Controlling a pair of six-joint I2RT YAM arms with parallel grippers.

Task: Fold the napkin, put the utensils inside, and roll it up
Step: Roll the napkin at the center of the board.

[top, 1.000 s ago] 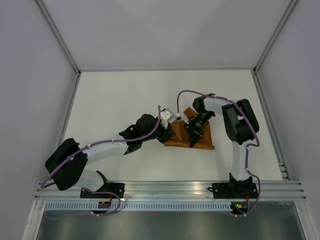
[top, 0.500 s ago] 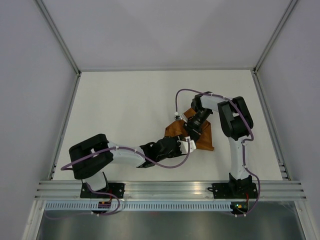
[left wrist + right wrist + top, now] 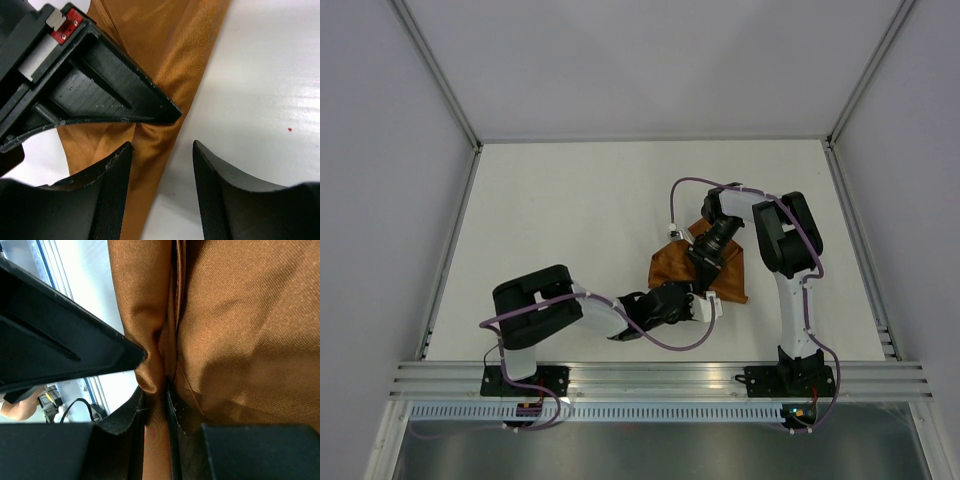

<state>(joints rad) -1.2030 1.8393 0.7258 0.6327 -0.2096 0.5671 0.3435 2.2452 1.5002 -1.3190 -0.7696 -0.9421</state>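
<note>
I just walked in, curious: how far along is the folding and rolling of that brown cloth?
Done: the napkin lies folded into a smaller layered shape. In hand: the right hand pinches a fold of it, while the left hand hangs open over one edge. Left: no knife shows in any view, so I cannot tell if it is inside; no roll yet.

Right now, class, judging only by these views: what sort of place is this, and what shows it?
Most likely a robotics lab test cell, not a dining room: a white table boxed in by plain grey walls, with the left arm and right arm bolted to an aluminium rail.
</note>
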